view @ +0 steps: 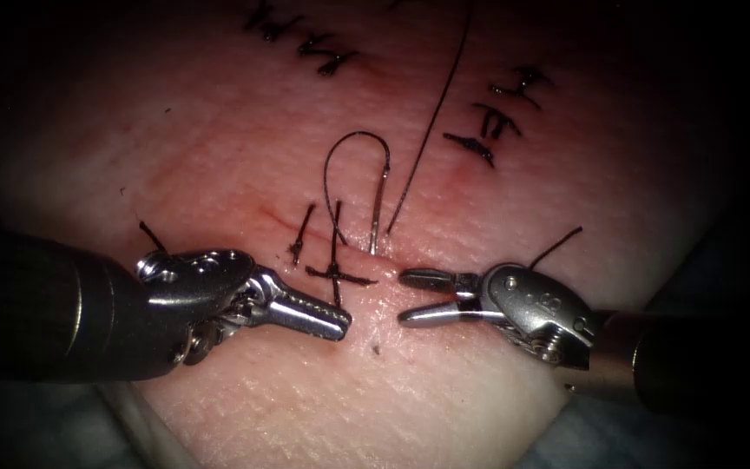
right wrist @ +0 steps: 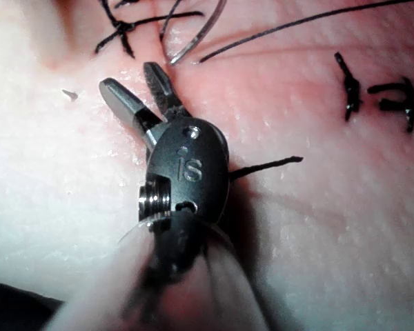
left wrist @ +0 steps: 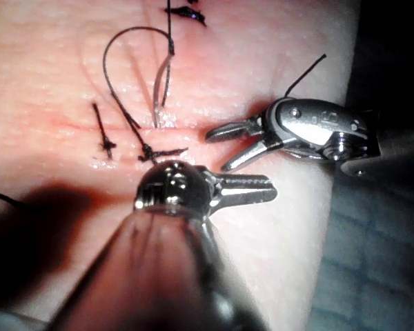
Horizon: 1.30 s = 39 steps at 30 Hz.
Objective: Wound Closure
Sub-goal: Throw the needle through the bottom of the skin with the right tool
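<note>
Left end effector (view: 327, 320): jaws together, clamped on nothing; it lies on the tissue just below the cut, its tip beside the knotted stitch. It also shows in the left wrist view (left wrist: 252, 189), again pressed together and bare.
Right end effector (view: 414, 297): jaws apart, holding nothing; it points left toward the cut, its upper jaw just right of the needle's buried end. In the right wrist view (right wrist: 139, 86) the two jaws spread in a V with nothing between them.
Needle (view: 380, 204): free of both tools, standing in the tissue at the cut between the two tips, its lower end sunk in and the rest of its curve rising above the surface; seen also at (left wrist: 159, 93) and (right wrist: 196, 41).
Thread (view: 345, 152): arches from the needle's upper end over to the left and down to the knotted stitch; a second strand (view: 434, 113) runs from beside the needle up toward the tissue's far edge.
Knotted stitch (view: 338, 274): sits across the cut, just left of the needle, with short ends sticking out.
Cut (view: 284, 217): a thin reddish line across the tissue, between and just above the tools.
Tissue (view: 245, 139): pale, with older dark stitches (view: 496, 117) toward its far edge.
</note>
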Tool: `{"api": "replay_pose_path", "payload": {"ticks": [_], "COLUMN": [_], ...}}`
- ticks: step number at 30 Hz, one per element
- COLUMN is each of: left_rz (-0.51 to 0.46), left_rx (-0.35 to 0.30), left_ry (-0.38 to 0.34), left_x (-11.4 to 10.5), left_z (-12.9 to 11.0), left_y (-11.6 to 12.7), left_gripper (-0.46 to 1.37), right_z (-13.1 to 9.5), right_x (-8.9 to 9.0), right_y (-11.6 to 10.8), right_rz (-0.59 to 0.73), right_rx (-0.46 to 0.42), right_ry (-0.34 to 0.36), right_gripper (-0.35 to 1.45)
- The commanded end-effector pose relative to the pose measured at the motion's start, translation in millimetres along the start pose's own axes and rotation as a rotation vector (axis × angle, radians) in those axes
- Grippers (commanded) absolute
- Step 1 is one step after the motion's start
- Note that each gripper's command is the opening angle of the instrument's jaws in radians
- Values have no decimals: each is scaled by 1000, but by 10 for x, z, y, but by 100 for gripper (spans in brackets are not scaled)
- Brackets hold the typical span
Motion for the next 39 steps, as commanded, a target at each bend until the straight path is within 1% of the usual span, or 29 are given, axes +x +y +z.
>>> {"api": "replay_pose_path", "payload": {"ticks": [1,5,8,13,15,17,19,23,26,29,32,35,39], "left_rz": [6,6,29,107,151,185,232,349,414,436,442,448,490], "left_rx": [-4,-5,-5,9,40,64,86,131,164,181,186,191,204], "left_ry": [0,-1,-2,-7,-24,-45,-52,-61,-68,-65,-65,-65,-91], "left_x": [0,0,0,-2,-5,-9,-14,-22,-27,-32,-38,-44,-51], "left_z": [-1,-2,-4,-8,-11,-12,-14,-15,-17,-20,-22,-25,-26], "left_y": [0,2,2,-3,-9,-15,-23,-35,-43,-51,-56,-60,-66], "left_gripper": [-35,-35,-35,-35,-35,-35,-35,-35,-35,-35,-35,-35,-35], "right_z": [1,-1,-2,-3,1,4,8,15,18,19,18,17,21], "right_x": [1,8,13,19,21,21,20,20,21,21,19,16,11], "right_y": [0,-1,1,12,24,30,35,48,59,70,80,90,99], "right_rz": [1,7,13,22,51,69,92,94,97,99,100,102,123], "right_rx": [0,-6,-10,-21,-32,-25,-19,-25,-30,-32,-55,-69,-74], "right_ry": [1,1,2,3,3,4,5,0,-11,-28,-55,-62,-61], "right_gripper": [39,58,66,65,66,65,65,64,63,60,59,60,62]}}
